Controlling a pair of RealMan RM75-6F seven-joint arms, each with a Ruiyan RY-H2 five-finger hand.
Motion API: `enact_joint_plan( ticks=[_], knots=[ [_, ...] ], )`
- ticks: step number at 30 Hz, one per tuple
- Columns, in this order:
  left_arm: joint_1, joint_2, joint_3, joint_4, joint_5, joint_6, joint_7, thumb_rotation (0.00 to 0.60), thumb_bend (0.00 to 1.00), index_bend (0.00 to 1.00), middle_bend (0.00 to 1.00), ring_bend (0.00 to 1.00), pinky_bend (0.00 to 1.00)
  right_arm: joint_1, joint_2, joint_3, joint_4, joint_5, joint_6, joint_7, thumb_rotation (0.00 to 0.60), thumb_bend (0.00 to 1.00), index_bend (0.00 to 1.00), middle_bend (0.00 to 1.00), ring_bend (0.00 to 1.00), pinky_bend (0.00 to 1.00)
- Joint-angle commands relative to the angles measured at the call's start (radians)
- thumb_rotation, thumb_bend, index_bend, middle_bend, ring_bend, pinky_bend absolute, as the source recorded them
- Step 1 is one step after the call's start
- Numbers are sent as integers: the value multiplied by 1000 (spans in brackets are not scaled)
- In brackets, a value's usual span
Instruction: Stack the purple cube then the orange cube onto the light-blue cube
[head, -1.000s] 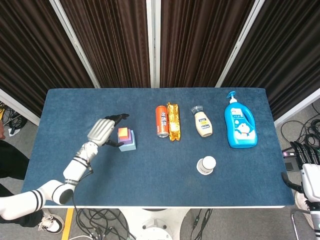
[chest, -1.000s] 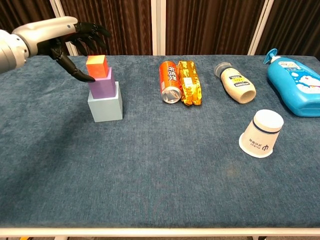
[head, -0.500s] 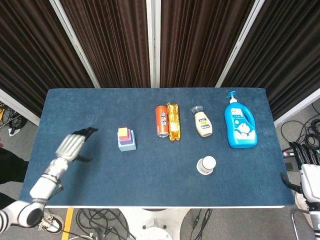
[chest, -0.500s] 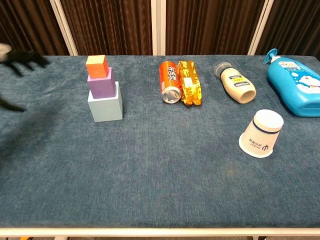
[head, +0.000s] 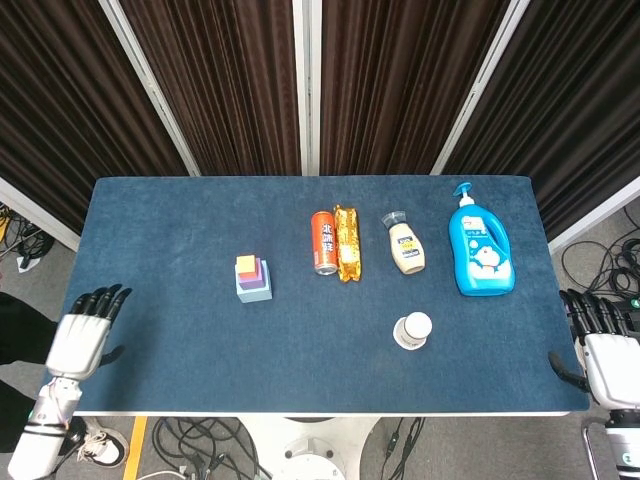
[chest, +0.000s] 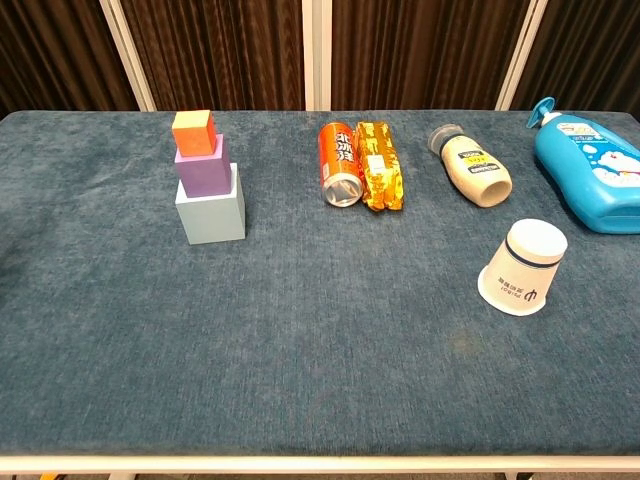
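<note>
The orange cube (chest: 193, 132) sits on the purple cube (chest: 203, 168), which sits on the light-blue cube (chest: 211, 210), forming an upright stack left of the table's middle. From above, the stack shows as the orange cube (head: 245, 264), the purple cube (head: 258, 271) and the light-blue cube (head: 255, 290). My left hand (head: 82, 336) hovers over the table's left front edge, empty, fingers apart. My right hand (head: 604, 345) is off the right front corner, empty, fingers apart. Neither hand appears in the chest view.
An orange can (chest: 339, 163) and a gold snack packet (chest: 378, 164) lie side by side at mid-table. A white squeeze bottle (chest: 470, 165) lies further right, a blue pump bottle (chest: 587, 165) at the far right. A paper cup (chest: 523, 267) stands upside down near the right front.
My left hand has drawn back from the stack, down and left, to the table's edge and out of the chest view. The stack stands unmoved. My right hand barely moved.
</note>
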Motion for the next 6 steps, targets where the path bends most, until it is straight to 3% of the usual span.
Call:
enact_joint_plan(
  ticks=[1,6],
  knots=[
    [39,14,11,-16,26,43,-2,600,92,176,231,171,223,1,-5,-2,-1,-1,-2,-13,600,232,39,69,0,0],
    [58,28,-1,-27,40,57,-23,600,92,176,231,170,223,2,-11,-6,-4,-10,0,-31,600,232,39,69,0,0]
  ],
)
